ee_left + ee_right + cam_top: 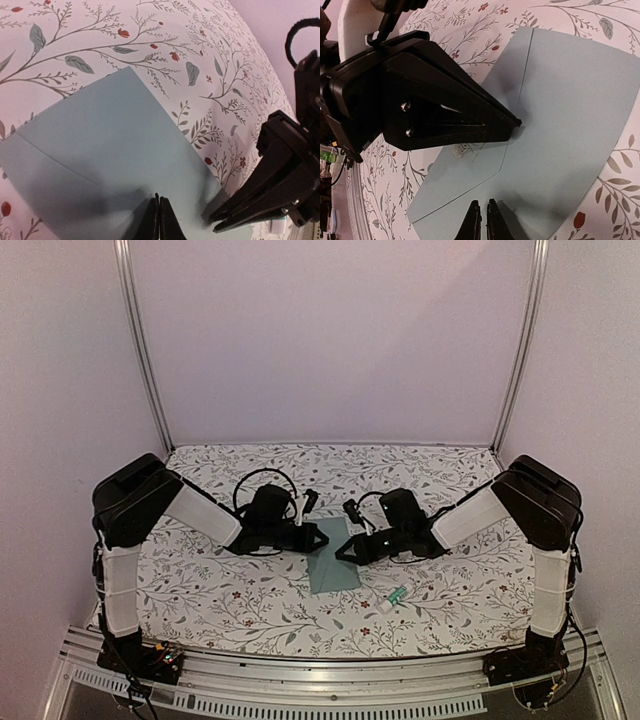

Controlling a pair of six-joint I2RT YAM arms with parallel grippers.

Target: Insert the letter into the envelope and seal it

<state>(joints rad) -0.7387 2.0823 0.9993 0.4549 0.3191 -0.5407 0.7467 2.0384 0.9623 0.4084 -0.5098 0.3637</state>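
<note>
The pale teal envelope [333, 562] lies flat on the flowered cloth between the two arms. Its flap [465, 185] is folded down onto the body [570, 100]. My left gripper [159, 201] is shut, its tips down on the envelope [110, 145] with nothing between them. From the other side my right gripper [482, 205] is also shut and holds nothing, its tips low over the envelope's near edge. In the top view the left gripper [322, 537] and right gripper [344, 553] almost meet over the envelope. The letter is hidden in every view.
A small white-and-green glue stick [396, 596] lies on the cloth right of the envelope, towards the front. The flowered tablecloth [220, 590] covers the table. Pale walls and metal posts [143, 350] close in the back and sides.
</note>
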